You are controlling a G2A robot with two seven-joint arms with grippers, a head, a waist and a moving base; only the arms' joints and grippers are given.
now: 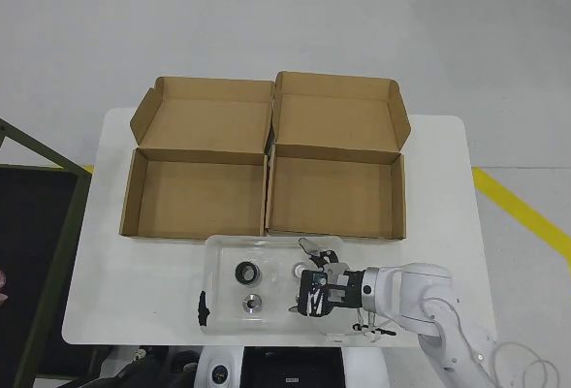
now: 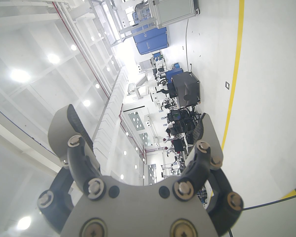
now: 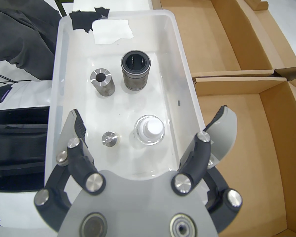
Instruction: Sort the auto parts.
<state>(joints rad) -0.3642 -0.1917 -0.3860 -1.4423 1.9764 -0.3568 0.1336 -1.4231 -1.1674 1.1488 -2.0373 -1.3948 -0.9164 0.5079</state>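
Observation:
A clear plastic bin (image 1: 266, 239) stands at the table's front edge. Inside it are a black linear bearing (image 3: 135, 70), a grey metal cylinder with a centre hole (image 3: 102, 81), a small metal stud (image 3: 109, 138) and a clear cap with a white core (image 3: 150, 129). My right gripper (image 3: 149, 112) hangs open over the bin's end, both fingers above the rim. From above, the right gripper (image 1: 306, 281) covers the bin's right part, with the bearing (image 1: 247, 274) and cylinder (image 1: 253, 304) to its left. My left gripper (image 2: 137, 111) is open, holding nothing, aimed at the hall.
Two open cardboard boxes sit side by side behind the bin, the left box (image 1: 196, 199) and the right box (image 1: 335, 199), both with flaps raised. Black tape and a white label (image 3: 88, 20) mark the bin's far wall. A green cart (image 1: 14, 242) stands off the table's left.

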